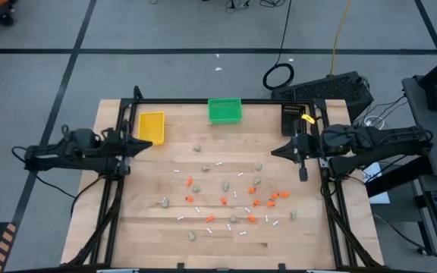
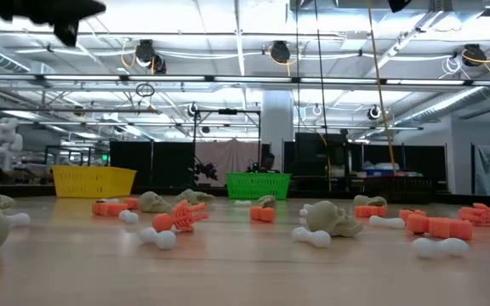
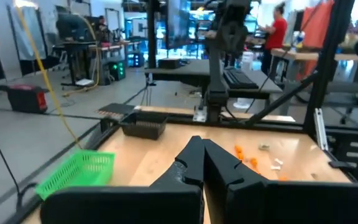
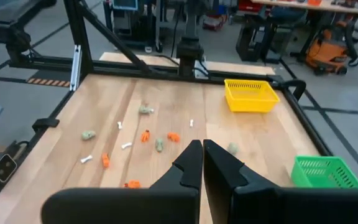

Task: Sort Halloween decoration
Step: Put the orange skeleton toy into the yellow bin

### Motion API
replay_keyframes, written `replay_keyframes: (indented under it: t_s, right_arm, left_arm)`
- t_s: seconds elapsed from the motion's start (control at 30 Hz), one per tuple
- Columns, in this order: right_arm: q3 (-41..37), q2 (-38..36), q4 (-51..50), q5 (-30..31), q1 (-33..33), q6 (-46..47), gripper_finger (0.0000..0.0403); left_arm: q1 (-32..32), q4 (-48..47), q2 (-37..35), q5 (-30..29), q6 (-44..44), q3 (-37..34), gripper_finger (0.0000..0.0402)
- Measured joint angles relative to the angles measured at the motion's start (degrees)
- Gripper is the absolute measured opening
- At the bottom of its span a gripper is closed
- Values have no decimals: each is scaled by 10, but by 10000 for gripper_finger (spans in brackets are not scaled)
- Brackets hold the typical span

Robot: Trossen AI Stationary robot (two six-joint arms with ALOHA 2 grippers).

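While pieces [image 1: 234, 199] scatter, three bins [image 1: 224, 111], two grippers [image 1: 147, 143]

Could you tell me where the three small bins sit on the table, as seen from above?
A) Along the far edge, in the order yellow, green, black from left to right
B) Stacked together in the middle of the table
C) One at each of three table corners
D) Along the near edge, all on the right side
A: the high view shows the yellow bin, the green bin and the black bin lined up along the table's far edge, with the decoration pieces scattered nearer.
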Motion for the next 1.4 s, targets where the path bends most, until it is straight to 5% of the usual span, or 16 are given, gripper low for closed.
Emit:
replay_keyframes:
  t_s: [0.3, 0.53, 1.07, 1.4]
  right_arm:
    - [0, 25, -26, 0, 0, 19, 0]
    - [0, 50, -53, 0, 0, 37, 0]
    - [0, 143, -112, -2, 2, 126, 0]
    - [0, 237, -134, -5, 42, 190, 0]
  left_arm:
    - [0, -102, 180, -1, 82, 231, 0]
    - [-4, -94, 293, -1, 130, 309, 0]
    - [-133, -95, 454, 6, 40, 305, 0]
    - [-160, 43, 494, -49, 99, 187, 0]
